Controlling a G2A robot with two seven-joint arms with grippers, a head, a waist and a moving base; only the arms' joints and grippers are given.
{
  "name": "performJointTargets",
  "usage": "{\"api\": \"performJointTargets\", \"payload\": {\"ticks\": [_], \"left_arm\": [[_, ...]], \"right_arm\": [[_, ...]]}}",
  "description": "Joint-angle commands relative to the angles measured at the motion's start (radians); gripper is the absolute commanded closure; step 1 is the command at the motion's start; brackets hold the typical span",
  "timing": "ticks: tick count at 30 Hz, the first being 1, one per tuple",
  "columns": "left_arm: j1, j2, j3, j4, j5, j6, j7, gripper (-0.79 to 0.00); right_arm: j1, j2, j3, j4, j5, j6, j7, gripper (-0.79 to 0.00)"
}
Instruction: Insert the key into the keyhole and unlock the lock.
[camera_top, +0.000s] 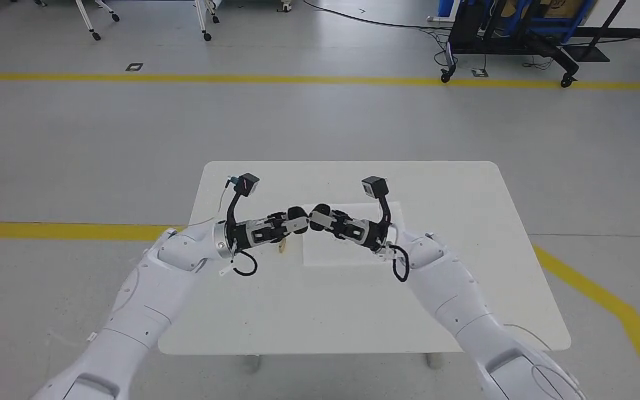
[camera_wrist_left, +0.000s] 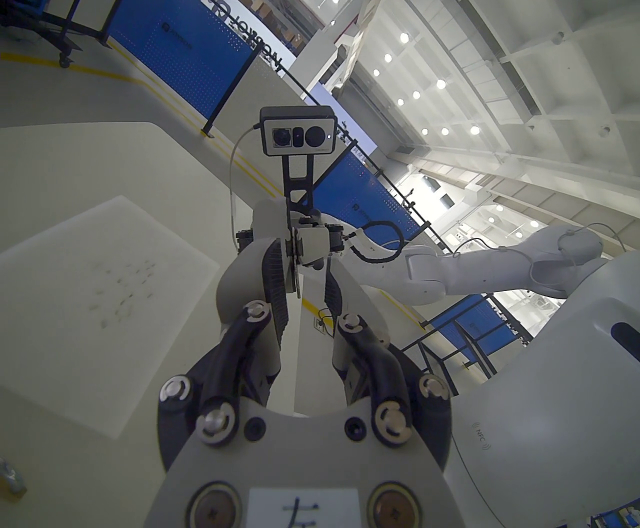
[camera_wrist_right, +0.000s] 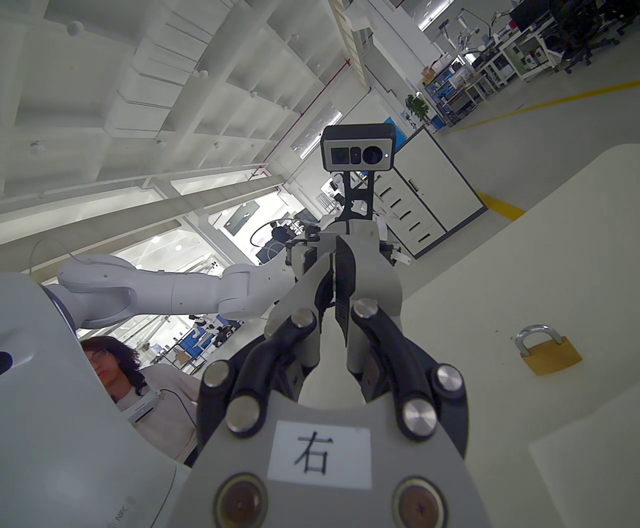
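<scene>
boxy brass padlock (camera_wrist_right: 551, 356), arched steel shackle (camera_wrist_right: 531, 334)

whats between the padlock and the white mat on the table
Nothing. In the right wrist view, only a bare strip of tabletop separates the padlock from the edge of the white mat.

Lock (camera_wrist_right: 550, 352) and mat (camera_top: 330, 255) on the counter (camera_top: 450, 300)
The lock lies just left of the mat, near the counter's middle.
</scene>
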Motion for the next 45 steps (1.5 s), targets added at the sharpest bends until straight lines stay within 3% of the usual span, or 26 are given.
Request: {"api": "performJointTargets", "payload": {"ticks": [1, 3, 7, 8, 9, 22, 30, 34, 35, 36, 38, 42, 45], "left_arm": [[-0.002, -0.001, 0.001, 0.003, 0.003, 0.000, 0.000, -0.052], [-0.004, -0.002, 0.002, 0.006, 0.009, 0.002, 0.001, 0.000], [-0.006, -0.003, 0.003, 0.009, 0.016, 0.005, 0.004, 0.000], [-0.006, -0.004, 0.002, 0.009, 0.018, 0.005, 0.005, 0.000], [-0.006, -0.004, 0.002, 0.009, 0.019, 0.005, 0.006, 0.000], [0.010, 0.016, -0.053, -0.014, 0.004, 0.001, -0.001, 0.000], [0.003, 0.049, -0.045, -0.069, 0.050, 0.119, -0.119, 0.000], [-0.009, 0.060, -0.011, -0.095, 0.085, 0.157, -0.157, 0.000], [-0.012, 0.061, -0.001, -0.100, 0.095, 0.162, -0.162, 0.000], [-0.015, 0.063, 0.011, -0.104, 0.106, 0.167, -0.167, 0.000], [-0.024, 0.066, 0.034, -0.109, 0.128, 0.171, -0.171, 0.000], [-0.039, 0.068, 0.070, -0.103, 0.132, 0.162, -0.162, 0.000], [-0.051, 0.069, 0.097, -0.101, 0.135, 0.160, -0.160, 0.000]], "right_arm": [[-0.003, -0.002, 0.004, -0.002, -0.004, 0.000, 0.000, 0.000], [-0.005, -0.004, 0.008, -0.003, -0.008, 0.000, 0.000, 0.000], [-0.010, -0.007, 0.010, -0.007, -0.012, 0.000, 0.000, 0.000], [-0.010, -0.007, 0.004, -0.009, -0.017, 0.000, 0.000, -0.317], [-0.010, -0.007, 0.002, -0.009, -0.020, 0.000, 0.000, -0.785], [-0.016, -0.002, 0.012, -0.017, -0.042, 0.017, -0.010, -0.785], [-0.093, 0.092, 0.143, -0.183, -0.259, 0.126, 0.126, -0.785], [-0.147, 0.125, 0.178, -0.288, -0.274, 0.193, 0.193, -0.785], [-0.155, 0.130, 0.175, -0.306, -0.267, 0.210, 0.210, -0.763], [-0.157, 0.133, 0.171, -0.317, -0.264, 0.225, 0.225, -0.680], [-0.153, 0.136, 0.153, -0.326, -0.247, 0.247, 0.247, -0.634], [-0.122, 0.135, 0.099, -0.302, -0.197, 0.268, 0.268, -0.419], [-0.089, 0.132, 0.060, -0.262, -0.175, 0.266, 0.266, -0.372]]}}
